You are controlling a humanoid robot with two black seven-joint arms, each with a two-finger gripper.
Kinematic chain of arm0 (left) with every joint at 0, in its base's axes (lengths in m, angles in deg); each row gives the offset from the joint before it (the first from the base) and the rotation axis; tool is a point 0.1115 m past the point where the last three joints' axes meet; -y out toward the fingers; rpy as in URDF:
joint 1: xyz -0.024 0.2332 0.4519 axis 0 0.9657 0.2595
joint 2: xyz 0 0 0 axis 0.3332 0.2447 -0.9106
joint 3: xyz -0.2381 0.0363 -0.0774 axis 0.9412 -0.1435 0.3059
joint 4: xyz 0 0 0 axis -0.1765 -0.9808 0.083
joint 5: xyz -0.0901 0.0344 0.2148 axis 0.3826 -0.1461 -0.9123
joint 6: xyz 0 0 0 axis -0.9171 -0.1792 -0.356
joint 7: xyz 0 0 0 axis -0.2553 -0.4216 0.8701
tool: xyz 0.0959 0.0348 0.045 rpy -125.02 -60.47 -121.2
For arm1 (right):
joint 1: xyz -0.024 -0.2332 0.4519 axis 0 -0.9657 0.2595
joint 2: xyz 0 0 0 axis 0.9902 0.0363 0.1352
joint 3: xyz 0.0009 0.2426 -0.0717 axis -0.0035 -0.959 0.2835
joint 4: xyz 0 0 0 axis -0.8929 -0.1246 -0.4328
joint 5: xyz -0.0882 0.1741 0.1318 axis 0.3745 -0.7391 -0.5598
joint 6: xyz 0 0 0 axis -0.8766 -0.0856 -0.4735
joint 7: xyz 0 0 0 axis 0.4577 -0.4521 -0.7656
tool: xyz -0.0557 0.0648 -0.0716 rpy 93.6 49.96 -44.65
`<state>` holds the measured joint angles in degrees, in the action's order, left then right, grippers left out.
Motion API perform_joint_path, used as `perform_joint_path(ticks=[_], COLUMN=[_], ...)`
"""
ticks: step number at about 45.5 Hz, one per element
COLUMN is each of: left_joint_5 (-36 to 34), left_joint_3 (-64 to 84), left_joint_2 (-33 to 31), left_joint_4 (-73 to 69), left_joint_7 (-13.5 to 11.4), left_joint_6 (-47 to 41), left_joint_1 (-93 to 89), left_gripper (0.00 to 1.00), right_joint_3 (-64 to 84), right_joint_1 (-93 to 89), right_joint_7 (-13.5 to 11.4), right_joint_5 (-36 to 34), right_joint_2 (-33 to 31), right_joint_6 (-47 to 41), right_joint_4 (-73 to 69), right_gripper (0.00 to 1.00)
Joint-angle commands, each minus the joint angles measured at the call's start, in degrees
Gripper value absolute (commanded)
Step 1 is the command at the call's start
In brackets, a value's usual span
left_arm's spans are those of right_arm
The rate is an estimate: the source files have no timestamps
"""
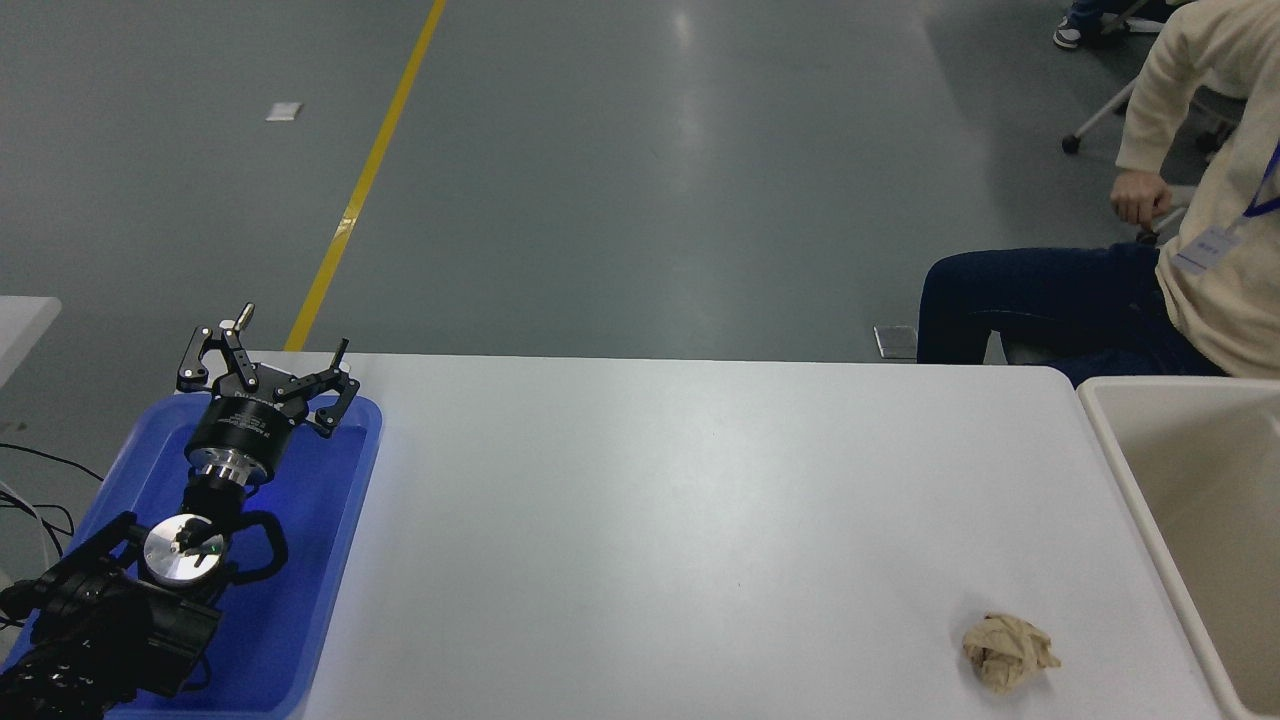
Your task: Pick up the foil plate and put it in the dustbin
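Dustbin (1120, 440) at right, left tool (268, 368) far

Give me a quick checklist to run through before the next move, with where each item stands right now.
1. Foil plate located: not ok, it is nowhere in the head view.
2. Right arm located: not ok, it is out of view.
3. Plate inside the dustbin: cannot tell, only part of the bin's inside shows, and that part is bare.
4. Left gripper parked: ok, it sits over the blue tray with fingers spread.
5. Table path: ok, only a crumpled paper wad lies near the bin.
6. Person away from the bin: not ok, seated right behind it.
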<state>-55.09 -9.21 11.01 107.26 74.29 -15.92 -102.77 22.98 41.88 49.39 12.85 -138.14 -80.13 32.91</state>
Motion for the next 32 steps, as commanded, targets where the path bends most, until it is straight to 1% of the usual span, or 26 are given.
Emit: perform_joint_path(ticks=[1,6,12,16,21,30,31,32], left_joint_5=[0.0,0.0,0.0,0.0,0.0,0.0,0.0,0.0], left_joint_3=[0.0,0.0,-0.1,0.0,0.0,0.0,0.0,0.0], left_joint_2=[-0.1,0.0,0.0,0.0,0.0,0.0,0.0,-0.1], left_joint_4=[0.0,0.0,0.0,0.0,0.0,0.0,0.0,0.0], left_joint_7=[-0.1,-0.1,0.0,0.0,0.0,0.0,-0.1,0.0], left_joint_6=[0.0,0.0,0.0,0.0,0.0,0.0,0.0,0.0], left_joint_1=[0.0,0.0,0.0,0.0,0.0,0.0,0.1,0.0], left_gripper=[1.0,1.0,1.0,1.0,1.0,1.0,1.0,1.0], right_joint_3=[-8.4,-8.6,-8.6,-8.6,-9.0,-9.4,-9.5,-9.6], right_joint_1=[-12.7,-14.2,-17.0,-18.5,-19.0,-19.1,-19.1,-19.1], right_joint_7=[-0.3,-0.3,-0.3,-1.1,-2.2,-2.3,-2.3,-2.3], right_joint_5=[-0.7,-0.7,-0.7,-0.7,-0.7,-0.7,-0.7,-0.7], right_joint_2=[9.2,11.3,15.1,16.7,17.3,17.6,17.5,17.5], right_joint_6=[2.9,4.6,7.0,8.4,9.9,10.6,10.6,10.8], right_joint_4=[15.6,17.9,22.1,24.1,24.3,24.3,24.3,24.3], right_gripper=[0.0,0.0,0.0,0.0,0.0,0.0,0.05,0.17])
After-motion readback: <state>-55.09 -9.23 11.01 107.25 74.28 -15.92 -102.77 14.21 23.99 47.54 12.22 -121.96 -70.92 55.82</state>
